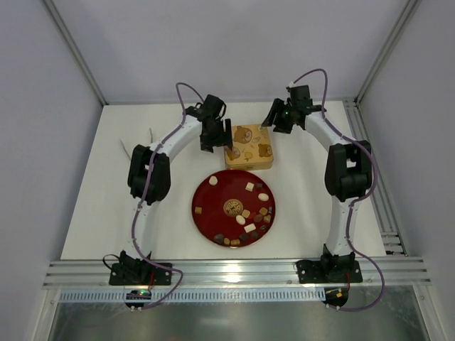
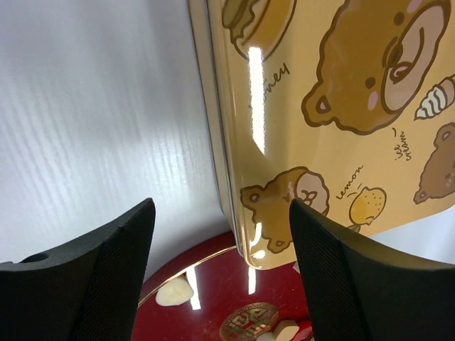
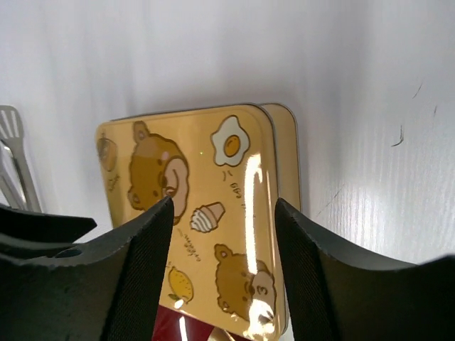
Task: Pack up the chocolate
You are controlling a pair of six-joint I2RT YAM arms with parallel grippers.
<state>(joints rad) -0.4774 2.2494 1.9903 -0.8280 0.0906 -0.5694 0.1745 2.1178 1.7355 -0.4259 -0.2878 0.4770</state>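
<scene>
One red plate (image 1: 213, 202), one gold bear-print tin (image 1: 249, 145), one pale utensil (image 1: 126, 149) at far left. On the plate, roughly seventeen chocolates (image 1: 249, 187); the small dark ones at the near rim blur together, so that count is approximate. Two grippers: left gripper (image 1: 219, 144), right gripper (image 1: 276, 121).

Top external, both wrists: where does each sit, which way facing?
Top external: above, behind the bases, looking down on the white table; left arm and right arm show.
Left wrist: left arm, facing the edge of the square gold bear-print tin and round glossy red plate; fingers of the left tool show.
Right wrist: right arm, facing the tin's lid; fingers of the right tool show.
Both wrists share the tin.
</scene>
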